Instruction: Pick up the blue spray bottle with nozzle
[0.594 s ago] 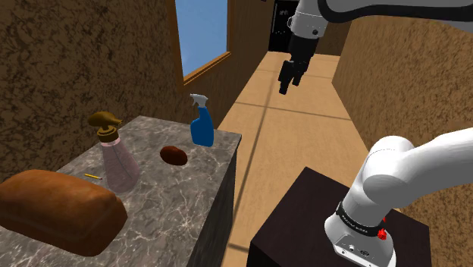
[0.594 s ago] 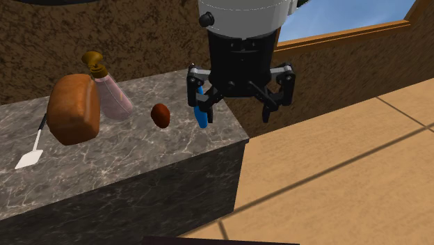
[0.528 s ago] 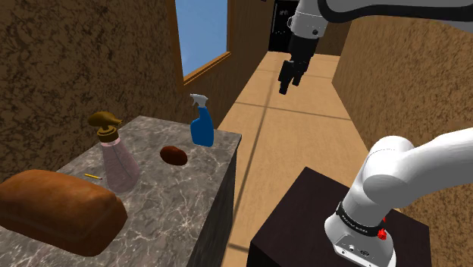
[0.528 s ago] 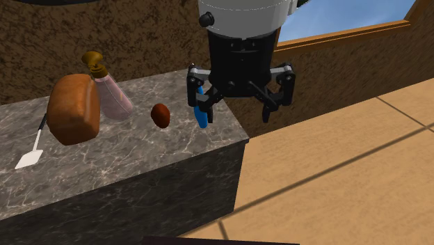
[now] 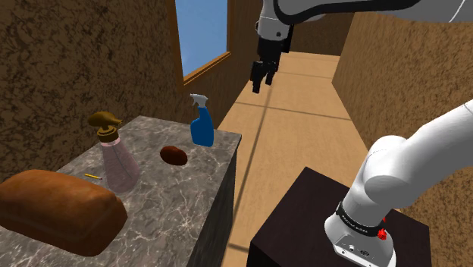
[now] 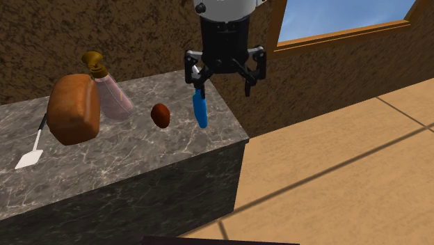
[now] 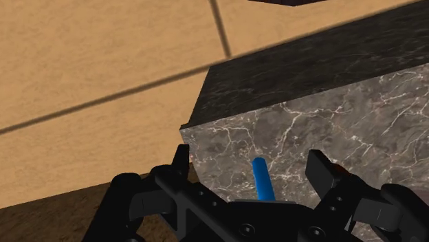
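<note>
The gripper (image 5: 261,76) has swung over the counter (image 5: 174,197) edge — jaws wide, empty — so the blue spray bottle (image 5: 202,125) stands below it, lined up for descent.

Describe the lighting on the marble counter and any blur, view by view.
Shoulder view: the marble counter is evenly lit on top, darker on its side, no glare. Wrist view: the same darker side; the blue spray bottle looks sharp, unblurred.

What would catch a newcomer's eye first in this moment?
The blue spray bottle stands upright at the marble counter's far corner in the shoulder view, with the open black pincer hanging in the air above it, apart from it. A big brown loaf lies at the counter's near end.
</note>
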`<act>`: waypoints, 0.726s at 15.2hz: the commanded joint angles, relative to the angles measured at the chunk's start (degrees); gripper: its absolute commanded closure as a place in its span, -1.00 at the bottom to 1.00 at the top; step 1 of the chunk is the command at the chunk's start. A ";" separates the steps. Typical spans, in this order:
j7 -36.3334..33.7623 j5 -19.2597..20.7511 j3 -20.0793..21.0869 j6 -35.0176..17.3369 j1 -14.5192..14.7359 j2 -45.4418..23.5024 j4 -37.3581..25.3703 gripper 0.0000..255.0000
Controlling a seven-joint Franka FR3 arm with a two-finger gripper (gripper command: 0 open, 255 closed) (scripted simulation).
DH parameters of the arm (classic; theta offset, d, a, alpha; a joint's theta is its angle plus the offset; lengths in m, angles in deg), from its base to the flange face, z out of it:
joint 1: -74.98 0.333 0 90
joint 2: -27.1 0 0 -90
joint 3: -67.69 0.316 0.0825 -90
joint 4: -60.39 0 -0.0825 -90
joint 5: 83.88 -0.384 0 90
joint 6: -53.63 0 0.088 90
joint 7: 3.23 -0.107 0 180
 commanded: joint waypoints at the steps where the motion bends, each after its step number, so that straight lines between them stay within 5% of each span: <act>1: 0.68 -0.32 0.22 -0.80 0.53 -4.54 -3.14 -1.00; 11: 3.77 -1.42 1.92 -0.30 2.73 -28.25 -24.45 -1.00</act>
